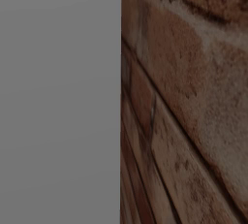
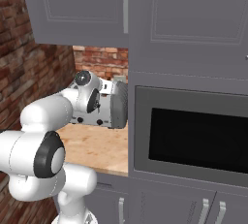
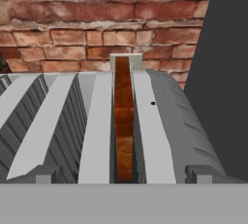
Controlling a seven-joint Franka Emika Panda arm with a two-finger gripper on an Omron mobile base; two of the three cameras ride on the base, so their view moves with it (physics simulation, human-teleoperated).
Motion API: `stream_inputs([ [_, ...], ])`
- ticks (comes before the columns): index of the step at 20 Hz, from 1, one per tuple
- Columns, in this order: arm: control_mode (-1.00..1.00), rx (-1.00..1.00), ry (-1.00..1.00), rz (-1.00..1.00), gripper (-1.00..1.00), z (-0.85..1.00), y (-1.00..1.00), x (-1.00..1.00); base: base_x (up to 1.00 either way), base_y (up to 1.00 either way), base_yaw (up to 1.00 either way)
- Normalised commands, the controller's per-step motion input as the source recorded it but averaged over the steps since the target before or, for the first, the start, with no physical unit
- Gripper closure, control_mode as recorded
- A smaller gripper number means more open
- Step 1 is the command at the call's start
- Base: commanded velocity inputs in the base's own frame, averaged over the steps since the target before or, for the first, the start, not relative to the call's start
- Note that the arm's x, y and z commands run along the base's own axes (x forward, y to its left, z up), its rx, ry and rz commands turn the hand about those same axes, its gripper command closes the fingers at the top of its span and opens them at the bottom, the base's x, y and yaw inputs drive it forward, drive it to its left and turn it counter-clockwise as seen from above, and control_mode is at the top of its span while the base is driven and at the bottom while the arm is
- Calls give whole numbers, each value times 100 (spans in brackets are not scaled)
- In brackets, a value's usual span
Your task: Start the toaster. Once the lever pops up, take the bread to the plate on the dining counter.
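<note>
The toaster (image 3: pixel 164 121) is a grey ribbed box with several long slots on top, seen from just above in the hand view. The bread (image 3: pixel 123 121), a brown slice seen edge-on, stands in the slot right of centre. My gripper (image 3: pixel 123 177) hovers over the near end of that slot, open, its fingertips (image 3: pixel 44 174) wide apart on either side. From the right base view, my hand (image 2: pixel 92 97) is at the toaster (image 2: pixel 117 105) on the wood counter (image 2: pixel 97 150). The plate and the dining counter are out of view.
A brick wall (image 3: pixel 97 19) runs close behind the toaster. A tall grey cabinet with a built-in dark oven (image 2: pixel 193 138) stands right beside it, and upper cabinets (image 2: pixel 77 9) hang low above. The left base view looks at a grey panel (image 1: pixel 58 97) and bricks (image 1: pixel 189 97) close up.
</note>
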Motion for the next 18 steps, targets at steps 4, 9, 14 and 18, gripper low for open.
stream_inputs([
  [4, -100, 0, 0, 0, -100, 0, 0, 0, 0, 0, 0],
  [9, -100, 0, 0, 0, -100, 0, 0, 0, 0, 0, 0],
  [14, -100, 0, 0, 0, -100, 0, 0, 0, 0, 0, 0],
  [18, -100, 0, 0, 0, -100, 0, 0, 0, 0, 0, 0],
])
